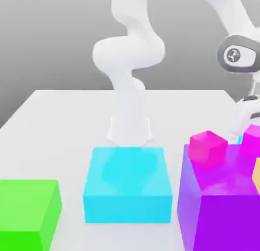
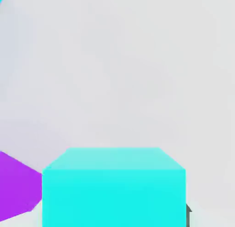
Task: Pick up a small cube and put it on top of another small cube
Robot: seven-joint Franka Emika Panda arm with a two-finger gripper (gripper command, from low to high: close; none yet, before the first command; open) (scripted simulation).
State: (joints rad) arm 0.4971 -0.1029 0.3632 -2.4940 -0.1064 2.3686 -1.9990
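A small cyan cube (image 2: 114, 187) sits close under the hand camera, low in that frame, flat-faced and sharp-edged, its top a paler shade than its front; the gripper is closed on it, one dark fingertip (image 2: 188, 211) peeping out at its lower right corner.

In the exterior view, going from the left: a large green block (image 1: 28, 212) occupies the lower left corner, matte and evenly coloured. Next, at lower centre, stands a large cyan block (image 1: 128, 184) with a faintly glossy top that carries a soft grey reflection. Behind it rises the arm's smooth white base column (image 1: 129, 100), rounded and tubular, on a pale table (image 1: 61, 118). At lower right is a large purple block (image 1: 218, 204), its faces slightly translucent-looking. A small magenta cube (image 1: 207, 147) rests tilted on its top near the back left edge. At the far right edge the white gripper (image 1: 246, 115) hangs just behind the purple block, under a grey-ringed wrist joint (image 1: 236, 55).
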